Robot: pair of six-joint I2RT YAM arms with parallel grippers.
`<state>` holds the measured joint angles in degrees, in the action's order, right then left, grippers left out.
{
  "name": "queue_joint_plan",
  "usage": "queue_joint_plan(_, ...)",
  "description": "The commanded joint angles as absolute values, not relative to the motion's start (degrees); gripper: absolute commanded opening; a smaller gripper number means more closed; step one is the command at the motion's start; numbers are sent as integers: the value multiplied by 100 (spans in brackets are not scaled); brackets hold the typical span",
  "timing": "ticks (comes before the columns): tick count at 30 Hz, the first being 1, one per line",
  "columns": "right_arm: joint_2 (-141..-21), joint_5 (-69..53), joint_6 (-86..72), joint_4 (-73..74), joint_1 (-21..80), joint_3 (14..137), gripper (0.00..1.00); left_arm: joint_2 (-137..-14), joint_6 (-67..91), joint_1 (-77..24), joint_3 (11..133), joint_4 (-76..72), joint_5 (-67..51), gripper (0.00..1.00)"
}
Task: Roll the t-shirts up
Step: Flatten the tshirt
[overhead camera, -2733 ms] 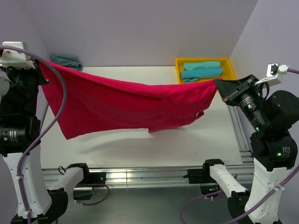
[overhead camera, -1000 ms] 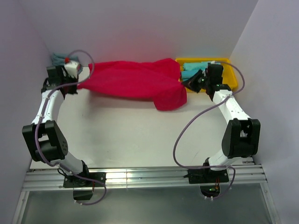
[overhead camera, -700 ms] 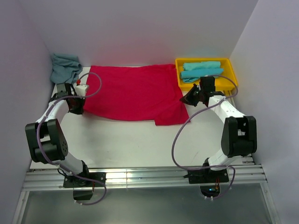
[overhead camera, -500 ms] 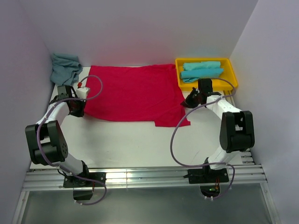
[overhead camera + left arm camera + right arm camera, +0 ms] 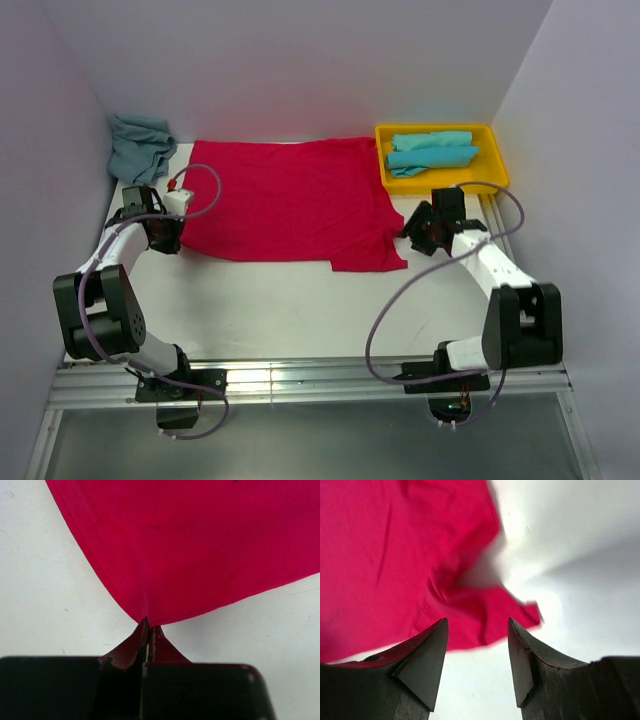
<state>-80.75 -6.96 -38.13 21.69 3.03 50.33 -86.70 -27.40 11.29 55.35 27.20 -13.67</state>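
A bright red t-shirt [image 5: 290,205] lies spread flat on the white table. My left gripper [image 5: 163,235] sits at its near-left corner, and the left wrist view shows that gripper [image 5: 148,627] shut on the red cloth [image 5: 200,540], pinching the corner. To the right of the shirt's near-right corner, my right gripper [image 5: 415,228] rests low. In the right wrist view it [image 5: 477,622] stands open, holding nothing, with the red shirt [image 5: 395,555] lying loose just beyond the fingertips. Two rolled turquoise t-shirts [image 5: 430,152] lie in the tray. Another turquoise t-shirt [image 5: 140,148] sits crumpled at the back left.
The yellow tray [image 5: 435,127] stands at the back right corner, just behind my right arm. Walls close the table on the left, back and right. Bare white tabletop [image 5: 280,300] stretches from the shirt's near hem to the aluminium rail at the front.
The red shirt came down from being held in the air and now lies flat. My right gripper opened, let go of its corner and drew back to the right. The left stays shut.
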Motion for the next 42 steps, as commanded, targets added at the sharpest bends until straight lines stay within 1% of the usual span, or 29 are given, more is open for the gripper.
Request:
queue_joint_plan(1, -7244, -343, -4042, 2268, 334, 4414, 57, -8376, -2865, 1151, 5432, 2760, -1512, 0)
queue_joint_plan(4, -6803, -387, -4166, 2110, 334, 3781, 55, -8341, -2874, 1143, 5414, 2804, -1564, 0)
queue_joint_plan(9, -6855, -483, -4219, 1855, 334, 3384, 53, -8279, -2856, 1143, 5423, 2856, -1661, 0)
queue_joint_plan(16, -7321, -536, -4307, 1494, 334, 3454, 53, -8200, -2900, 1143, 5432, 2874, -1652, 0)
queue_joint_plan(25, -7822, -229, -4298, 1292, 325, 3586, 52, -8226, -2883, 1143, 5405, 2839, -1617, 0)
queue_joint_plan(28, -7901, -141, -4315, 1134, 334, 3577, 49, -8235, -2865, 1143, 5379, 2830, -1609, 0)
queue_joint_plan(31, -7866, -140, -4359, 1029, 334, 3446, 42, -8218, -2892, 1151, 5370, 2848, -1591, 0)
queue_joint_plan(32, -7788, -149, -4359, 985, 334, 3350, 33, -8209, -2926, 1143, 5335, 2813, -1539, 0)
queue_joint_plan(37, -7489, -132, -4359, 967, 334, 3138, 22, -8191, -2962, 1143, 5256, 2813, -1521, 0)
queue_joint_plan(40, -7260, -176, -4403, 967, 334, 3059, 8, -8174, -2979, 1151, 5221, 2777, -1503, 0)
queue_joint_plan(42, -7111, -202, -4421, 1011, 334, 3059, 3, -8156, -2988, 1143, 5194, 2751, -1486, 0)
